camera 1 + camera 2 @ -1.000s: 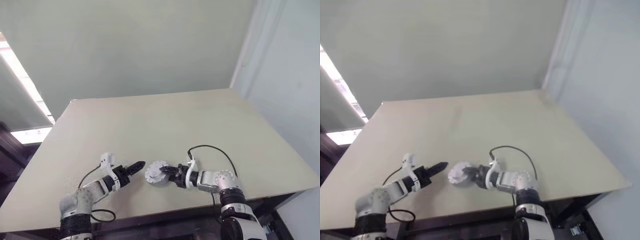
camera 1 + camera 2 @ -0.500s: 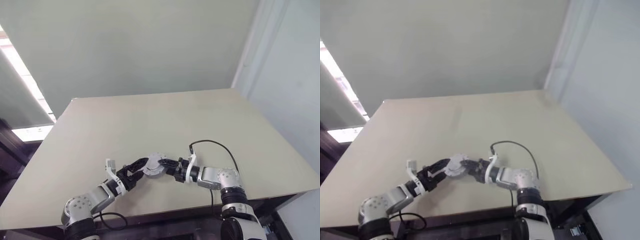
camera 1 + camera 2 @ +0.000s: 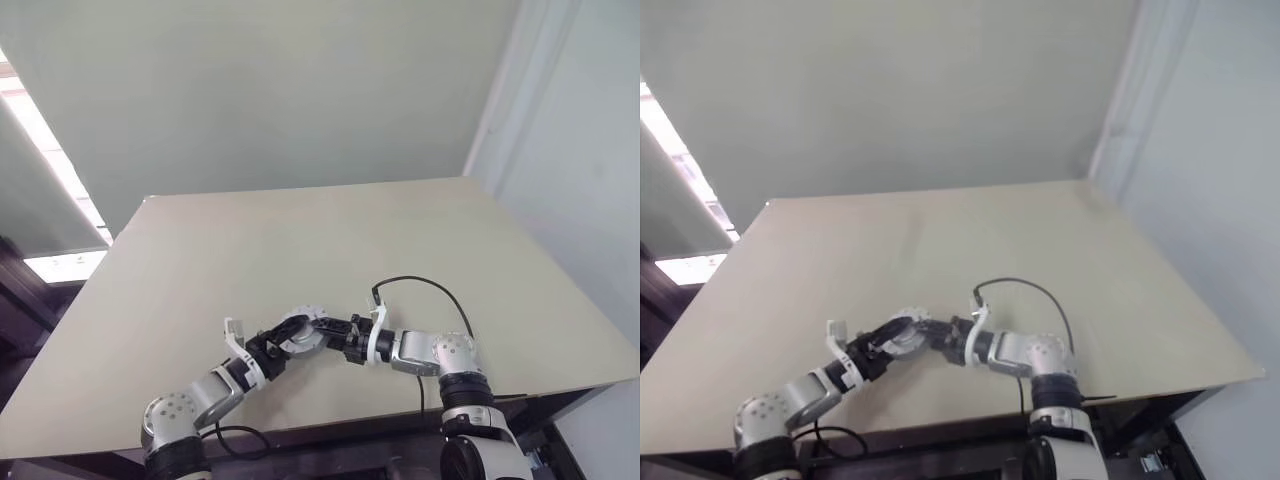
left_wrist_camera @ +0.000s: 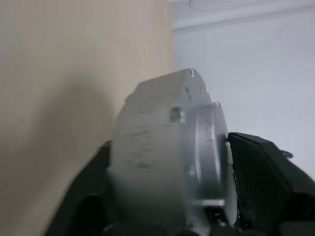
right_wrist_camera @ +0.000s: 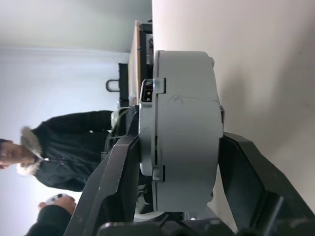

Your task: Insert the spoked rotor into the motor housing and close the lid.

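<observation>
Bench (image 3: pixel 330 240) is my landmark: near its front edge I see both claws meeting on one grey round motor housing (image 3: pixel 300 331), held above the surface. My right claw (image 3: pixel 326 327) grips it across its flat faces, black fingers (image 5: pixel 246 177) on either side. My left claw (image 3: pixel 283 335) brackets the same housing, fingers (image 4: pixel 268 167) against it. A person in a dark jacket (image 5: pixel 74 147) stands beyond the bench.
</observation>
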Controlling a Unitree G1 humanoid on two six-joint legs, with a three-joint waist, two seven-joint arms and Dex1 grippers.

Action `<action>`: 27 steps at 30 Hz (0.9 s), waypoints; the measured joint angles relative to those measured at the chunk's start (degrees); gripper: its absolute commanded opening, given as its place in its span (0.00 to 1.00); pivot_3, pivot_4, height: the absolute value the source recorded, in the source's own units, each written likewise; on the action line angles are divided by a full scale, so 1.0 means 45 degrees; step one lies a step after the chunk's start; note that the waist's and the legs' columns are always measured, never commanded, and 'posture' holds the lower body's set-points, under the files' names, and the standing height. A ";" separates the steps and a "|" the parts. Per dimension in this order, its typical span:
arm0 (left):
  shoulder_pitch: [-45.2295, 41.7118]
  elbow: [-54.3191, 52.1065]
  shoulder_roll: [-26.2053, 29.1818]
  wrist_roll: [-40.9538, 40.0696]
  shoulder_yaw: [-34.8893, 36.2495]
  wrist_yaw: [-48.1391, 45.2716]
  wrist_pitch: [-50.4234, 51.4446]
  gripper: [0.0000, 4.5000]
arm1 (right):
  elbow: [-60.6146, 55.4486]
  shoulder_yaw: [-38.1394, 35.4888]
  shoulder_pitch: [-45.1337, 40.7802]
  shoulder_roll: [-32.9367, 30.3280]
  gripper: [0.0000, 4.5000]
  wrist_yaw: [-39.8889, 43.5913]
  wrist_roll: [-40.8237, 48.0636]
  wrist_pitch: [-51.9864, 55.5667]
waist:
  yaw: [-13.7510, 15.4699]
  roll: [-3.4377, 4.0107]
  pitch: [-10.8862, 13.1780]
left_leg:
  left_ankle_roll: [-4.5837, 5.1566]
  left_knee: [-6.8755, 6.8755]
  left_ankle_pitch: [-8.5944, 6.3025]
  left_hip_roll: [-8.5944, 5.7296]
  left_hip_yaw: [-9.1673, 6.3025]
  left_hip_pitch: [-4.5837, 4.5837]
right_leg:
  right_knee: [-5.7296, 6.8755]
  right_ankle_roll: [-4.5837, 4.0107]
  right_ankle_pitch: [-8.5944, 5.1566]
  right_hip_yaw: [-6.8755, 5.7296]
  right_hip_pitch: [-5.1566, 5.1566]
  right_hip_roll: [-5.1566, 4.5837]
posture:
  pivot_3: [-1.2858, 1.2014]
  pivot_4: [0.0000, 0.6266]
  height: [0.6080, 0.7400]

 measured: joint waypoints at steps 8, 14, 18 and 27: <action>-0.0001 0.0198 0.0000 -0.0808 0.0040 0.0202 -0.0163 0.50 | -0.0013 -0.0054 0.0011 0.0000 0.48 -0.0026 0.0380 -0.0142 | 0.0002 -0.0001 0.0000 | 0.0000 0.0001 0.0000 0.0000 0.0001 0.0001 | -0.0001 0.0000 0.0000 0.0001 0.0002 0.0000 | 0.52 0.00 1.00; 0.0000 0.0450 -0.0049 -0.1243 0.0042 0.0447 -0.0291 0.49 | -0.0013 -0.0047 0.0017 -0.0001 0.48 -0.0109 0.0447 -0.0240 | 0.0003 -0.0002 0.0000 | 0.0000 0.0001 0.0000 -0.0001 0.0002 0.0001 | -0.0001 0.0000 0.0000 0.0001 0.0002 0.0000 | 0.52 0.00 1.00; -0.0020 0.0591 -0.0168 -0.1399 0.0025 0.0688 -0.0570 0.46 | -0.0039 0.0275 0.0037 -0.0001 0.78 -0.0265 0.0359 -0.0388 | 0.0008 -0.0003 0.0000 | 0.0000 0.0000 0.0000 -0.0001 0.0002 0.0001 | -0.0001 0.0000 0.0000 0.0002 0.0002 0.0000 | 0.52 0.00 1.00; -0.0038 0.1004 -0.0545 -0.1536 -0.0032 0.0931 -0.1359 0.45 | -0.0362 0.0588 0.0125 0.0012 1.00 -0.0399 0.0358 -0.0889 | 0.0011 -0.0004 0.0001 | 0.0000 0.0001 0.0000 -0.0002 0.0005 0.0001 | -0.0002 0.0000 0.0000 0.0005 0.0002 0.0000 | 0.52 0.00 1.00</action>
